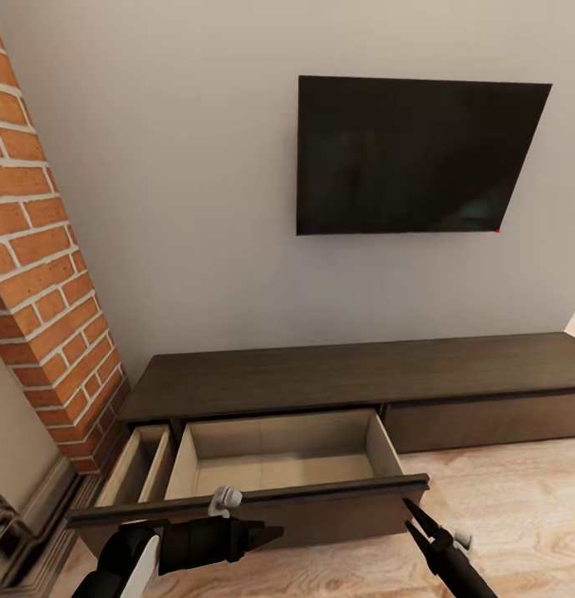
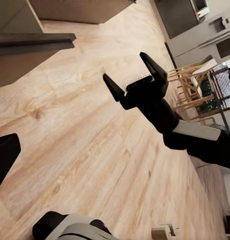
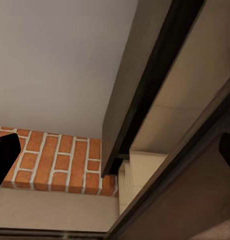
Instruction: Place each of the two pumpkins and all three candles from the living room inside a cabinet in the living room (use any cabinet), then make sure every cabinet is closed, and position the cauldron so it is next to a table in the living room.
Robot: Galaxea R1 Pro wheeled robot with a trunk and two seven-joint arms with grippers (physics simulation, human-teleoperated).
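Standing under the wall-mounted TV, the cabinet has one drawer pulled out — the wide drawer is bare inside. The right gripper, fingers spread and released, hovers near its front corner; whether the left gripper is clenched I cannot tell.

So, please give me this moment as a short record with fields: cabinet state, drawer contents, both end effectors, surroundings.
cabinet: long dark cabinet below the TV, wide drawer pulled open
drawer contents: visible part looks empty
left end effector: near the drawer front, empty, open or shut unclear
right end effector: open, empty, by the drawer's right corner
surroundings: brick fireplace left of the cabinet, wooden floor
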